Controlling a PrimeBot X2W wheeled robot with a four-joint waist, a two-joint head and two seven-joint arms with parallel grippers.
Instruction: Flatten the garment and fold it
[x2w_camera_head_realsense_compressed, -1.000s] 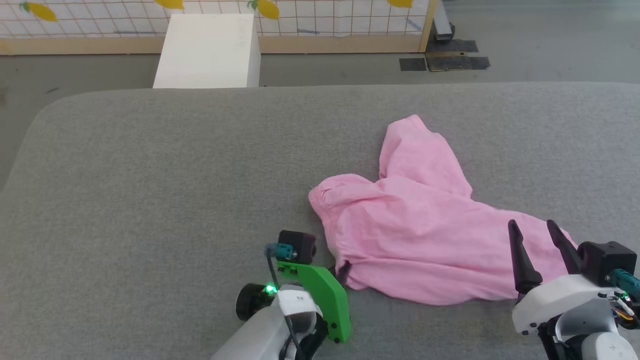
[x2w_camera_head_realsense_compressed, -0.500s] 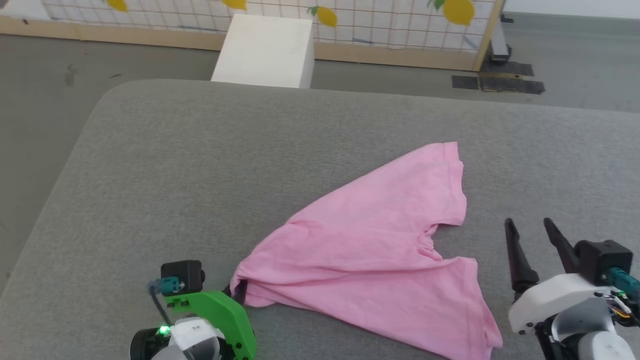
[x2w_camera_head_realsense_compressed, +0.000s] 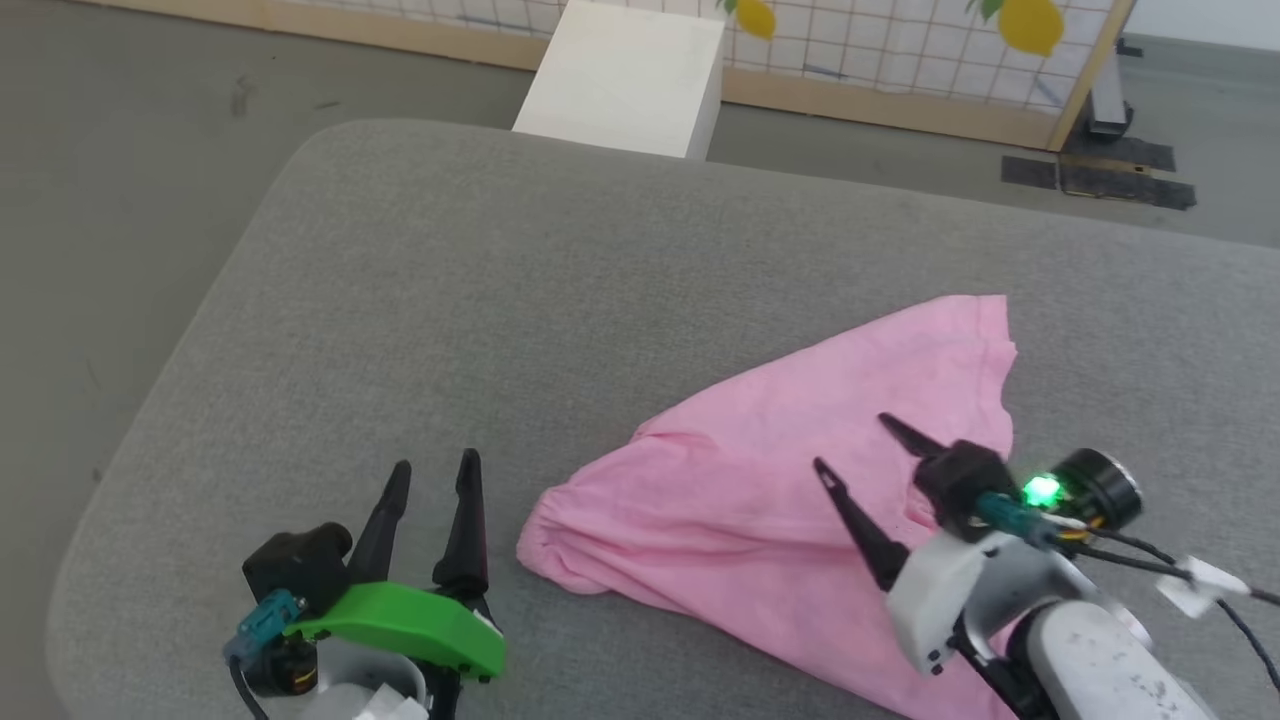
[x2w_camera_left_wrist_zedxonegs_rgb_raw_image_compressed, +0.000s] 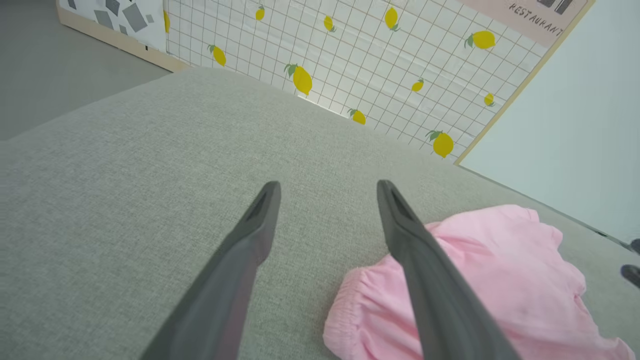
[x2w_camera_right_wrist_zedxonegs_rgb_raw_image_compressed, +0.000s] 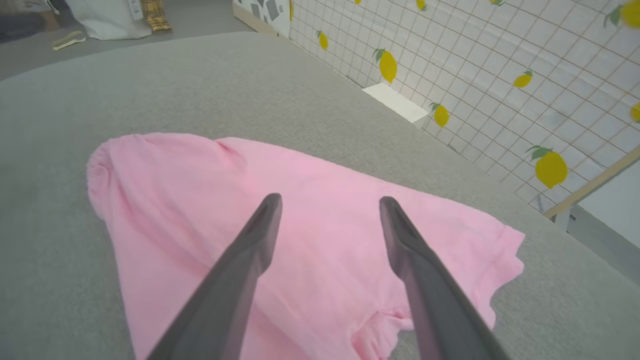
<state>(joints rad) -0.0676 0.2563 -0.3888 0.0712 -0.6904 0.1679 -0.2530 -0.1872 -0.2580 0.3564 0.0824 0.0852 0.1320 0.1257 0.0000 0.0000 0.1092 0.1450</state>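
Note:
The pink shorts (x2w_camera_head_realsense_compressed: 770, 480) lie spread on the grey cushioned surface (x2w_camera_head_realsense_compressed: 500, 300), gathered waistband at the near left, one leg reaching toward the far right. The waistband end (x2w_camera_left_wrist_zedxonegs_rgb_raw_image_compressed: 350, 310) bunches just right of my left gripper (x2w_camera_left_wrist_zedxonegs_rgb_raw_image_compressed: 327, 187). That gripper (x2w_camera_head_realsense_compressed: 435, 470) stands open over bare grey fabric, left of the waistband, holding nothing. My right gripper (x2w_camera_head_realsense_compressed: 855, 445) is open above the middle of the shorts (x2w_camera_right_wrist_zedxonegs_rgb_raw_image_compressed: 310, 220), fingers spread with nothing between them. No label shows.
A white box (x2w_camera_head_realsense_compressed: 625, 75) stands on the floor beyond the far edge. Behind it runs a lemon-patterned grid panel (x2w_camera_head_realsense_compressed: 900, 50) with a wooden frame. The surface's rounded left corner (x2w_camera_head_realsense_compressed: 300, 170) drops to grey floor. Bags and clutter (x2w_camera_right_wrist_zedxonegs_rgb_raw_image_compressed: 110, 17) sit on the floor.
The head camera has swung left. My left gripper let go of the waistband and now stands open beside it. My right gripper moved from beside the shorts to above their middle.

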